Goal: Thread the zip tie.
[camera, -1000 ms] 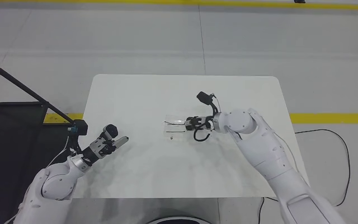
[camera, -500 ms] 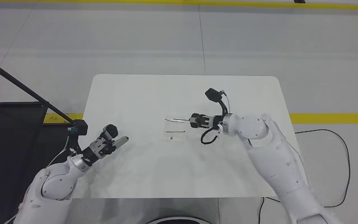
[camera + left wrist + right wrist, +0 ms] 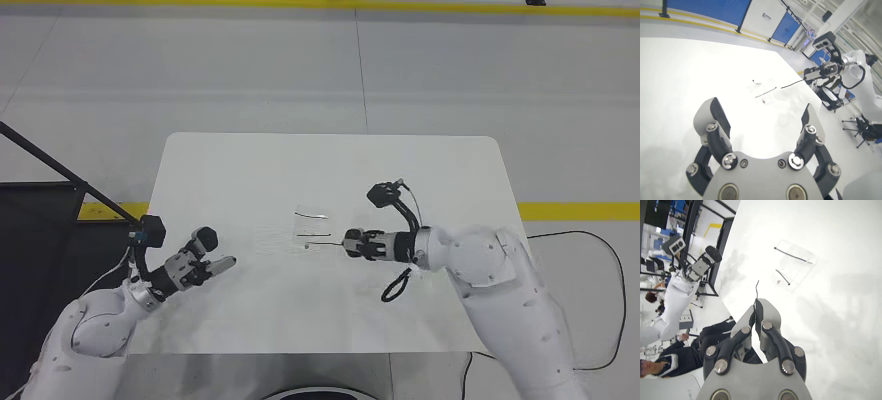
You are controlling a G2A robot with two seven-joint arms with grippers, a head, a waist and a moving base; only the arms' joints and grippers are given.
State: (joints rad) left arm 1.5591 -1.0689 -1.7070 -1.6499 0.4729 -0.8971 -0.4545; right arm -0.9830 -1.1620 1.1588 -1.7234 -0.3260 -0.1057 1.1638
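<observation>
right jaws: pressed together, pinching the zip tie [image 3: 756,289]; its thin black tail sticks out ahead of them.
left jaws: spread, empty.
risk: the limp tail may bend or slip when you aim it.
spare tie [image 3: 791,255]: thin, on a glossy clear sheet [image 3: 800,270] beyond the right jaws.

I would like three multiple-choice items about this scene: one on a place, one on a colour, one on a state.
1. What holds the raised zip tie? A. the right gripper B. a person's hand C. a clamp
2. Its colour? A. red B. black C. yellow
3. The left gripper is: A. open B. shut on a tie C. shut, empty
Key: 1A, its closed fingers pinch the tie's end; 2B, it shows black; 3A, its fingers stand wide apart, nothing between them.
</observation>
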